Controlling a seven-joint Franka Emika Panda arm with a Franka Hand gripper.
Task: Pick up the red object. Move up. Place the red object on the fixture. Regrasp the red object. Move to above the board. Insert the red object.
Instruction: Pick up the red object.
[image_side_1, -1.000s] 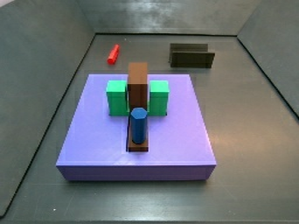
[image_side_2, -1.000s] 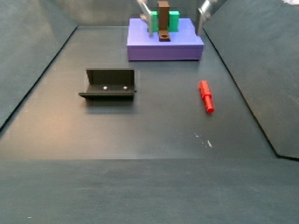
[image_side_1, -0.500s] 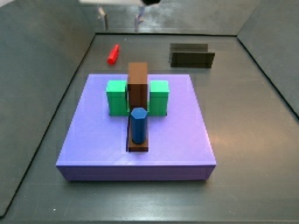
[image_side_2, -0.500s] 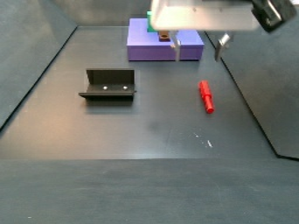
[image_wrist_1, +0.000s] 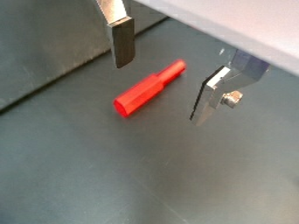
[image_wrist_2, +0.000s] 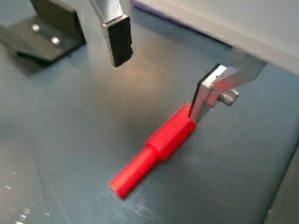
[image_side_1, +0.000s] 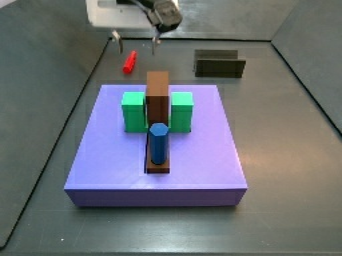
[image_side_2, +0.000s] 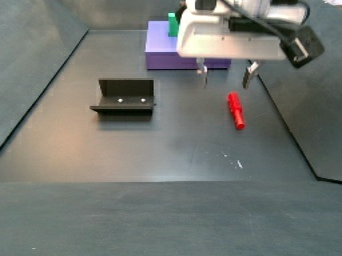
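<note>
Wrist views: gripper hung above red peg, fingers spread wide, nothing held; peg lay flat on floor. Side views: gripper just above peg, fixture well apart, board near.

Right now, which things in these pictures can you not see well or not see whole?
- The board: in a side view the gripper body covers most of it.
- The fixture: in a wrist view the picture's edge cuts it off.
- The red object: in a side view it is small.
- The gripper's height above the red object: unclear.
</note>
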